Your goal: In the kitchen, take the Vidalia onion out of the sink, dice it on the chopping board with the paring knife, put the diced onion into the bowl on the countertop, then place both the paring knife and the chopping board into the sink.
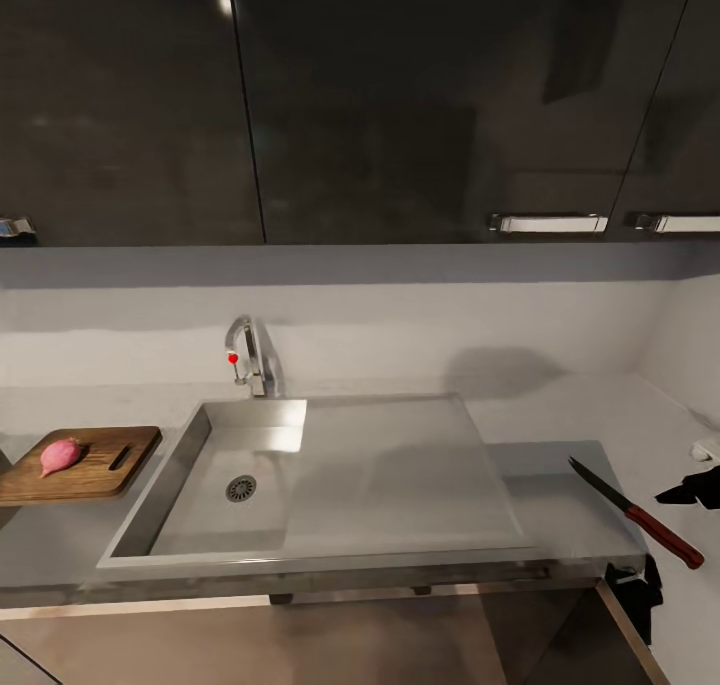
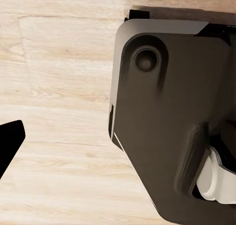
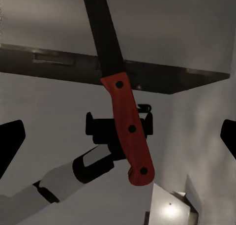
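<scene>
Countertop (image 1: 560,485) — paring knife (image 1: 637,511) right; Vidalia onion (image 1: 60,455) on chopping board (image 1: 90,462).

I see the pink onion (image 1: 60,455) lying whole on the brown board (image 1: 85,462) left of the steel sink (image 1: 300,485), whose basin holds nothing. The knife (image 1: 636,512), dark blade, red handle (image 3: 129,131), lies on the countertop (image 1: 560,490) right of the sink.

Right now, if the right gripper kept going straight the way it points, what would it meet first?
Most likely the paring knife: its red handle lies dead ahead between the open fingers of the right gripper. Depth is unclear, so the gap is uncertain.
</scene>
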